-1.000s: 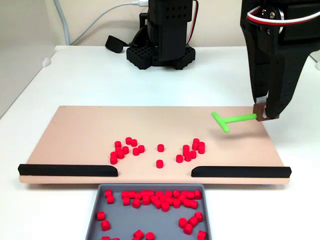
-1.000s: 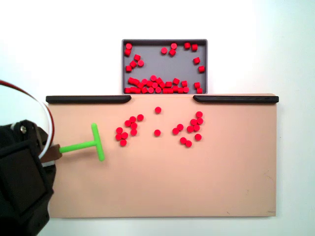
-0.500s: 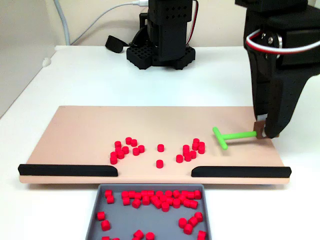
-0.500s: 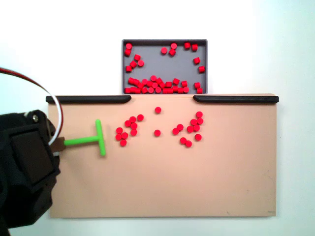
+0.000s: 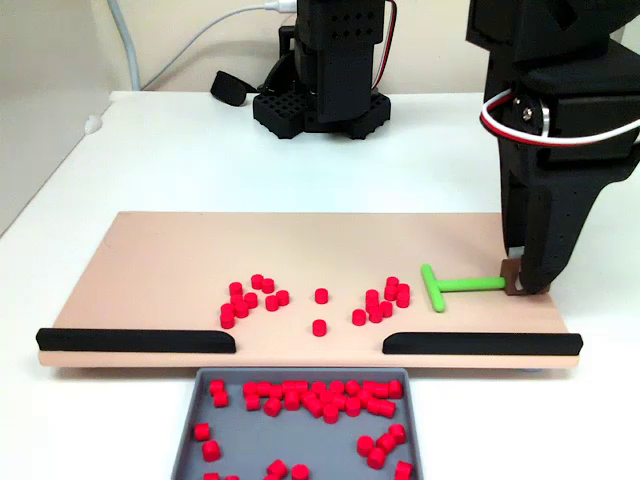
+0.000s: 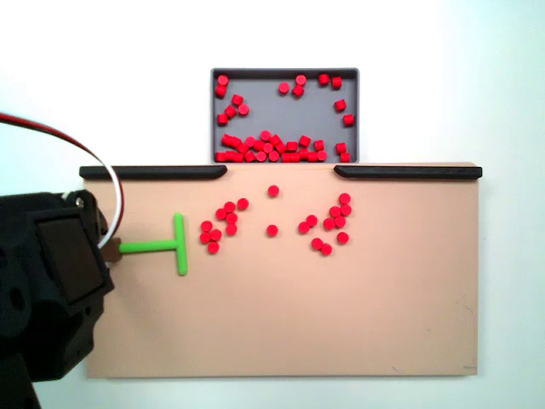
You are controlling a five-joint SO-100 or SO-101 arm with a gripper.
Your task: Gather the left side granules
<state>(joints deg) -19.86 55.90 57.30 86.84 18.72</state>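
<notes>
Gripper [image 5: 514,283]: closed on stem end of green T-shaped stick [image 5: 452,285], crossbar toward pellets. Granules [image 6: 221,224]: red cluster on tan board [image 6: 341,324], at 3 o'clock just beside crossbar in a fixed view. Grey tray [image 6: 351,111] at 12 o'clock, holding more red pellets.

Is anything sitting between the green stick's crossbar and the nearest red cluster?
Nothing visible. In a fixed view, bare board separates the green T-stick, held by the gripper, from the granules beside its crossbar.
</notes>
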